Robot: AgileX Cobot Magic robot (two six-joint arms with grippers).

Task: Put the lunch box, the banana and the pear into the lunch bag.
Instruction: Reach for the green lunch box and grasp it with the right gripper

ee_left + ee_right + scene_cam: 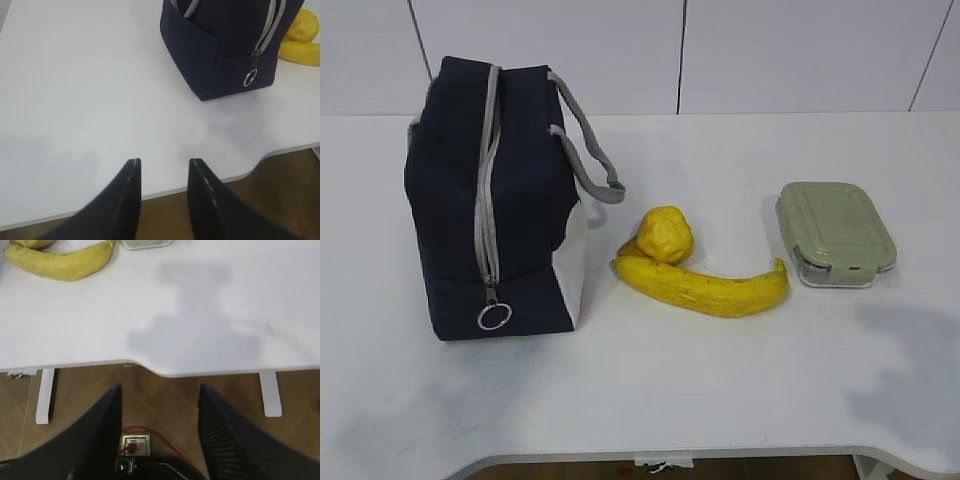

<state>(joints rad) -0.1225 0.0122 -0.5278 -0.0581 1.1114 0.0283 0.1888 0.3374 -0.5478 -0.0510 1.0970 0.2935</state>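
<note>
Nearest the front edge of the tabletop (720, 400), both arms hang back: the left gripper (162, 167) is spread and empty, well short of the lunch bag (490, 200), and the right gripper (160, 392) is likewise spread, holding nothing, over the floor off that same edge.

The lunch bag stands at the left of the tabletop, its grey zipper (485, 190) running open down the front face to a ring pull (493, 317) at the bottom. Just to the bag's right lies the banana (705, 288), curved, with the pear (665, 234) touching it behind. Further right of the bag, well apart, sits the lunch box (835, 232) with its green lid on.

Nothing is packed, so the step in hand looks like the right arm going for the first item. The bag is soft and may slide or tip, so bracing it with the other arm seems wise.
</note>
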